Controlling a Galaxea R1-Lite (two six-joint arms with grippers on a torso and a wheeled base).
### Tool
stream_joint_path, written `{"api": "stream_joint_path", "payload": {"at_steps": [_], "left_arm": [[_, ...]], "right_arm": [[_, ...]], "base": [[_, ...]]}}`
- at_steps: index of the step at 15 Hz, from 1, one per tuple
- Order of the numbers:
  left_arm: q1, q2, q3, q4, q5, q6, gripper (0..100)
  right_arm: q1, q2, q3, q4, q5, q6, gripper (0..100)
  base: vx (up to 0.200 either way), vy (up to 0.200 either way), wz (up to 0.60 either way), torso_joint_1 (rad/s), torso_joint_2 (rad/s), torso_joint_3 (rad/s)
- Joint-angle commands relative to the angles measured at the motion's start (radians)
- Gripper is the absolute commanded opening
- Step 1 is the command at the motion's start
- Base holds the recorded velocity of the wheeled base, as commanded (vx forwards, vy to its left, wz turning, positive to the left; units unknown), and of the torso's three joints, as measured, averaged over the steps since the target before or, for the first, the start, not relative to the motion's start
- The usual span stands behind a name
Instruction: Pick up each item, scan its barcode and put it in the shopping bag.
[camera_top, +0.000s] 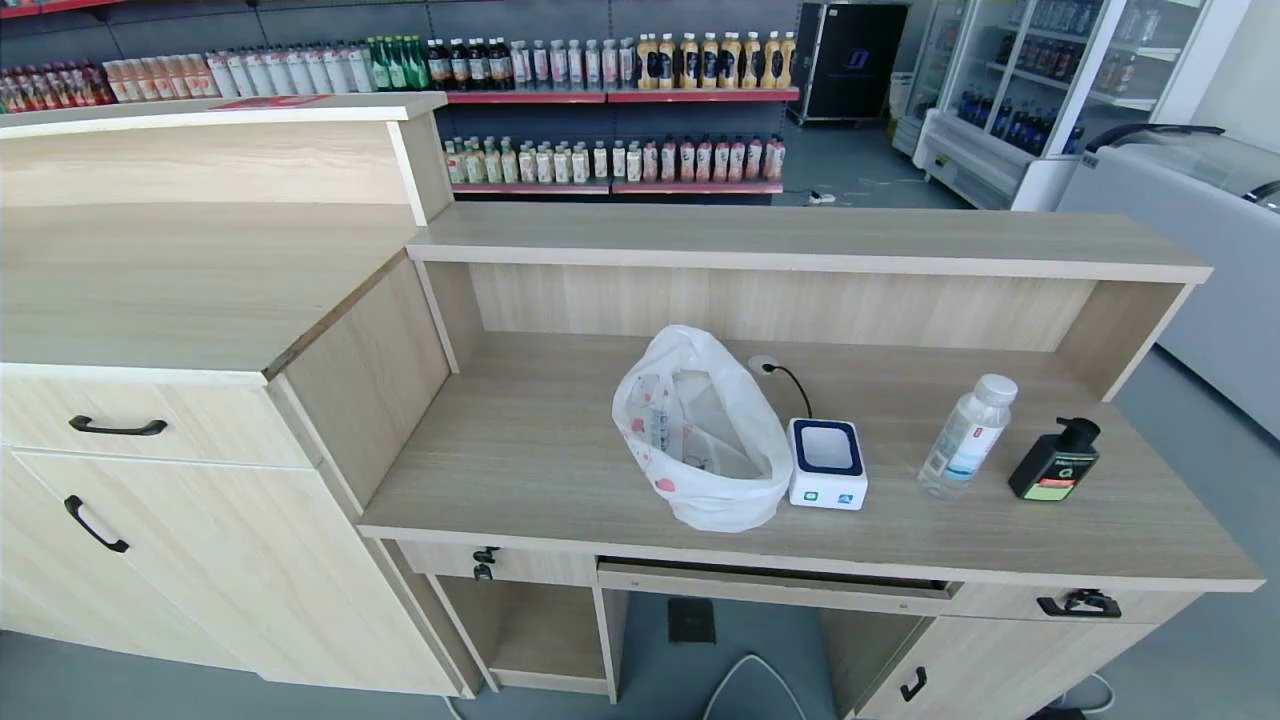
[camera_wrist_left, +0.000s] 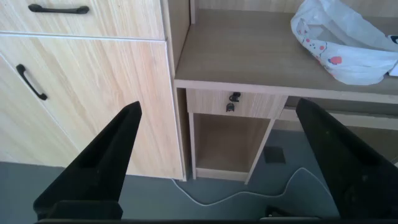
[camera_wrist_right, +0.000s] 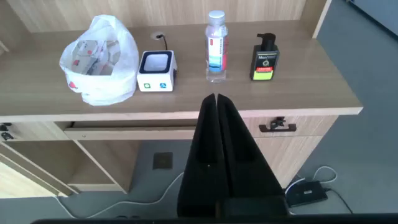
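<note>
A white plastic shopping bag (camera_top: 700, 430) stands open on the wooden counter (camera_top: 560, 470). Right of it sits a small white barcode scanner (camera_top: 828, 462) with a black cable. Further right stand a clear water bottle (camera_top: 968, 435) and a black pump bottle (camera_top: 1055, 462). My left gripper (camera_wrist_left: 219, 109) is open and holds nothing; it is raised in front of the counter's left end, with the bag (camera_wrist_left: 342, 43) farther ahead on the counter. My right gripper (camera_wrist_right: 216, 99) is shut and holds nothing; it is in front of the counter edge, in line with the water bottle (camera_wrist_right: 216, 46), beside the pump bottle (camera_wrist_right: 265, 57), scanner (camera_wrist_right: 155, 70) and bag (camera_wrist_right: 99, 59).
A taller cabinet (camera_top: 180, 300) with black handles adjoins the counter on the left. A raised shelf (camera_top: 800, 245) runs along the counter's back. Under the counter are a pull-out tray (camera_top: 770, 582) and drawers. Drink shelves and fridges stand in the room behind.
</note>
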Motion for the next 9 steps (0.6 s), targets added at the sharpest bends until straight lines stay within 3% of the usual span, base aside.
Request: {"api": "stream_joint_path", "payload": {"at_steps": [1, 2, 3, 4, 7, 8, 9], "left_arm": [[0.000, 0.002, 0.000, 0.000, 0.000, 0.000, 100], [0.000, 0.002, 0.000, 0.000, 0.000, 0.000, 100], [0.000, 0.002, 0.000, 0.000, 0.000, 0.000, 100], [0.000, 0.002, 0.000, 0.001, 0.000, 0.000, 100], [0.000, 0.002, 0.000, 0.000, 0.000, 0.000, 100], [0.000, 0.002, 0.000, 0.000, 0.000, 0.000, 100], [0.000, 0.002, 0.000, 0.000, 0.000, 0.000, 100]], "right_arm": [[-0.102, 0.761, -0.435, -0.195, -0.010, 0.016, 0], [-0.102, 0.761, -0.435, -0.195, -0.010, 0.016, 0], [-0.128, 0.978, -0.440, -0.398, -0.007, -0.024, 0], [-0.142, 1.108, -0.407, -0.536, 0.021, -0.030, 100], [-0.217, 1.396, -0.401, -0.821, 0.095, -0.030, 100], [-0.220, 1.412, -0.401, -0.838, 0.099, -0.030, 100], [-0.274, 1.573, -0.403, -0.973, 0.147, -0.074, 100]], "base": [[0.000, 0.000, 0.00, 0.000, 0.00, 0.000], [0.000, 0.000, 0.00, 0.000, 0.00, 0.000], [0.000, 0.000, 0.00, 0.000, 0.00, 0.000], [0.000, 0.000, 0.00, 0.000, 0.00, 0.000], [0.000, 0.000, 0.00, 0.000, 0.00, 0.000], [0.000, 0.000, 0.00, 0.000, 0.00, 0.000], [0.000, 0.000, 0.00, 0.000, 0.00, 0.000]]}}
